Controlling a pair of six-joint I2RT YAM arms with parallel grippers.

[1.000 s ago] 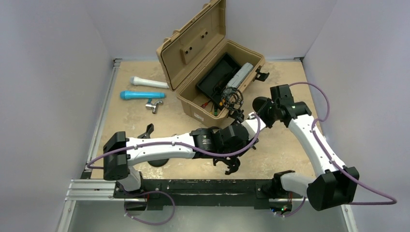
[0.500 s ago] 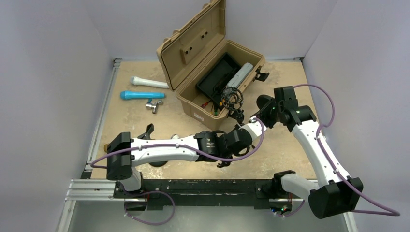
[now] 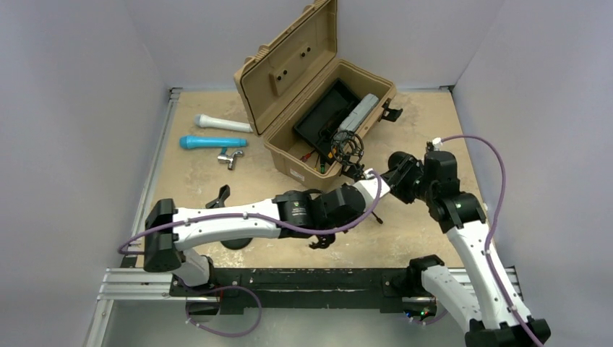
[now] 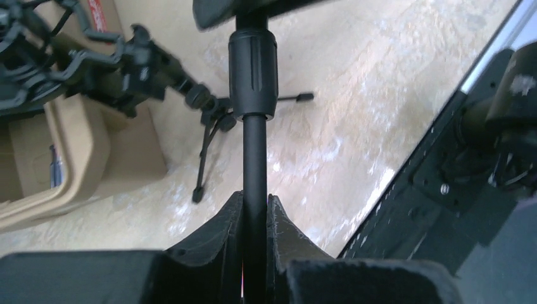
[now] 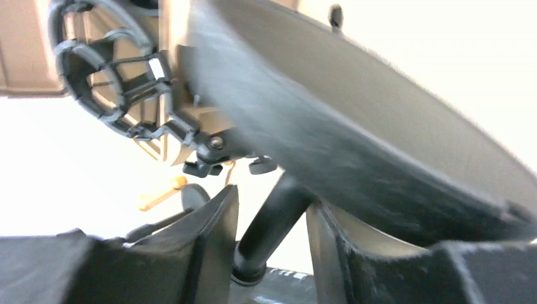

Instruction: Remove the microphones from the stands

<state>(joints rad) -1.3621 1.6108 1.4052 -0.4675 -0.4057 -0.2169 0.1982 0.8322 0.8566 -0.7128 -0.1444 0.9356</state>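
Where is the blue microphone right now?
In the top view, the blue microphone lies far left on the table, left of the open tan case, between the white microphone and a small metal fitting.

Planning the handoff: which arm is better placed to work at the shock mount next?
Right. The right gripper straddles the rod beside the shock mount; the left gripper is clamped on the stand pole, steadying it.

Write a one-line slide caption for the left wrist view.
Left gripper clamped on the black stand pole, tan case at left.
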